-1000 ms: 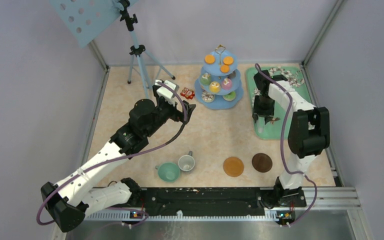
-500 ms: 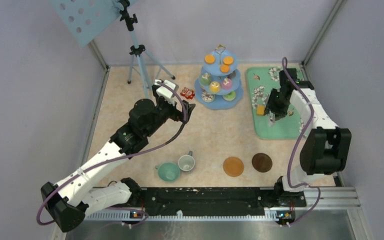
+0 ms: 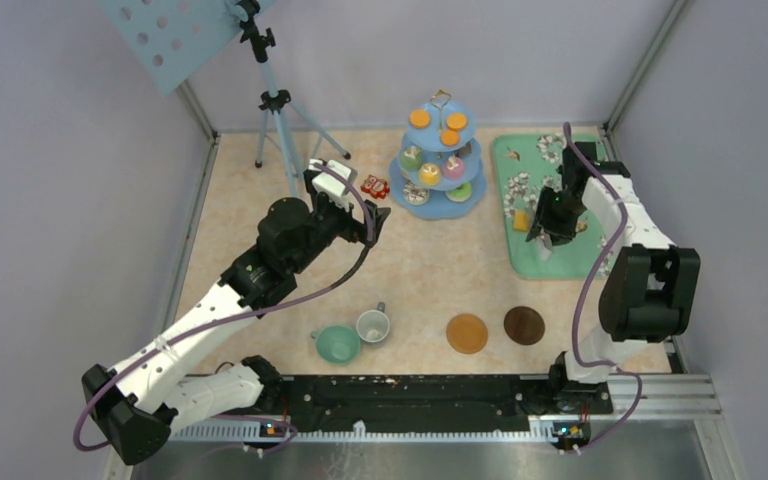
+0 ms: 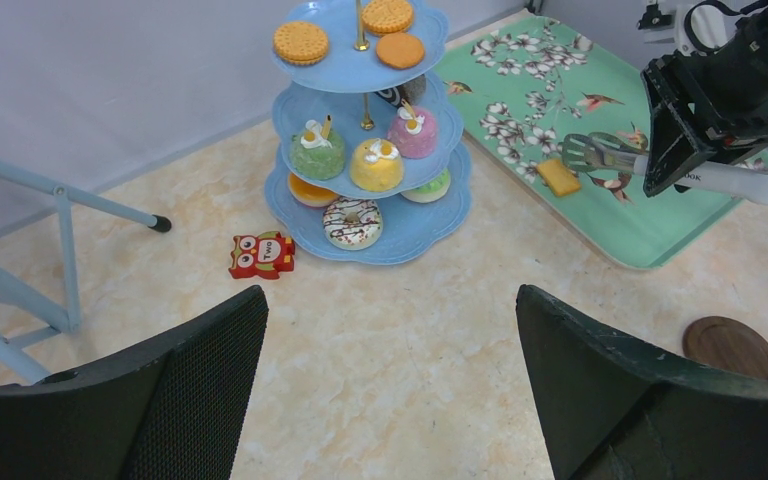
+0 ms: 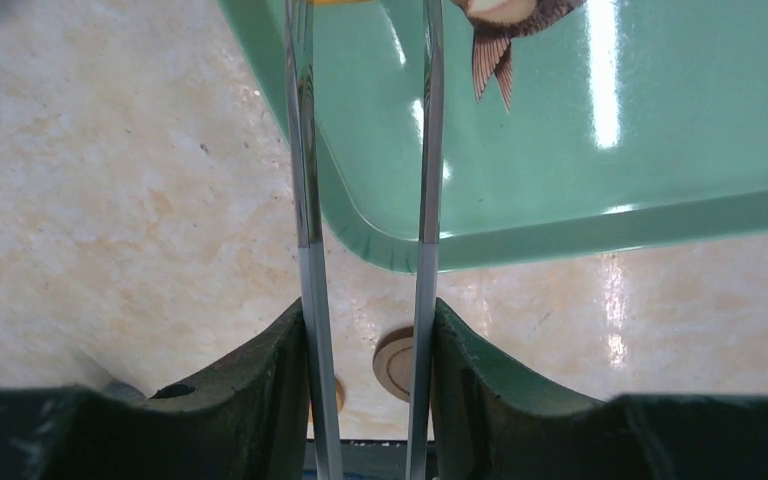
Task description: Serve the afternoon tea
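Pincer of the right arm clenched on the long metal tongs, one finger pressed against the outside of each blade, blades squeezed partway with a gap between them. Grip taken near the middle, tips well ahead of the fingers. Long axis of the tongs roughly level, running from the pincer toward the back of the tray, tips pointing that way.

At the tips, one small orange biscuit, lying flat on the green floral tray, to the right of the stand and apart from it. Touching the tips or only just beside them: cannot tell. Squarish outline, broad face up, no clear long axis.

Probably light, stiff and brittle, dry enough not to slip but likely to crumble at the edges. Best taken across two opposite edges, low against the tray. Gentle squeeze only: risk of snapping if pinched hard, of dropping if slack.

Left pincer released, fingers wide apart, nothing between, hovering left of the stand and nearer the robot.

On the stand: round orange biscuits on top, cupcakes in the middle, donuts at the bottom. On the worktop, nearer the robot than the stand: teal cup and grey-white cup close together toward its left, two brown coasters toward its right, both bare.
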`<move>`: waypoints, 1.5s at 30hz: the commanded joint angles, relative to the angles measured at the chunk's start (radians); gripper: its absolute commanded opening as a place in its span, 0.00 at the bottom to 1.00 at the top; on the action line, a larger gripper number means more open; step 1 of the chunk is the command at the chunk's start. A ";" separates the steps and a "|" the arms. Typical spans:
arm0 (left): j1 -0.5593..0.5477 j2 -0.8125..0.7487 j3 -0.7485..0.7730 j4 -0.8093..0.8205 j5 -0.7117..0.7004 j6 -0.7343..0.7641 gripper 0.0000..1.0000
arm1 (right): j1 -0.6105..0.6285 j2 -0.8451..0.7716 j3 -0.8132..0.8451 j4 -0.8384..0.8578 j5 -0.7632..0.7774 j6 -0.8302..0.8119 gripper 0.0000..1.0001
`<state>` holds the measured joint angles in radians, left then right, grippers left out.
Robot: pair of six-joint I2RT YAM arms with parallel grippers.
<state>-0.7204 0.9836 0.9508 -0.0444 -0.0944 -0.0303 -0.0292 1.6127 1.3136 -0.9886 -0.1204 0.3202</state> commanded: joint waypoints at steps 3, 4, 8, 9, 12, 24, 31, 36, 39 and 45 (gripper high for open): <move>0.006 -0.017 -0.001 0.049 0.009 0.000 0.99 | 0.053 0.041 0.088 -0.071 0.035 -0.029 0.31; 0.006 -0.017 -0.001 0.049 0.009 0.000 0.99 | 0.063 0.048 0.096 -0.072 0.042 -0.025 0.31; 0.007 -0.019 -0.002 0.049 0.009 0.000 0.99 | 0.094 0.083 0.133 -0.086 0.069 -0.017 0.33; 0.007 -0.020 -0.003 0.049 0.008 0.000 0.99 | 0.103 0.089 0.146 -0.097 0.083 -0.017 0.34; 0.009 -0.021 -0.001 0.049 0.008 0.000 0.99 | 0.129 0.121 0.185 -0.130 0.117 -0.014 0.35; 0.010 -0.022 -0.001 0.049 0.017 -0.004 0.99 | 0.169 0.146 0.233 -0.170 0.217 0.002 0.38; 0.011 -0.023 -0.001 0.049 0.019 -0.005 0.99 | 0.178 0.171 0.220 -0.154 0.190 0.014 0.38; 0.011 -0.025 -0.001 0.049 0.019 -0.005 0.99 | 0.199 0.192 0.214 -0.142 0.188 0.032 0.39; 0.012 -0.025 -0.001 0.049 0.022 -0.006 0.99 | 0.213 0.201 0.211 -0.146 0.212 0.046 0.40; 0.012 -0.027 -0.001 0.049 0.024 -0.007 0.99 | 0.222 0.210 0.207 -0.153 0.230 0.066 0.41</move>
<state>-0.7139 0.9836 0.9508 -0.0444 -0.0830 -0.0307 0.1806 1.8225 1.4952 -1.1473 0.0875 0.3599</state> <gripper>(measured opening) 0.987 0.412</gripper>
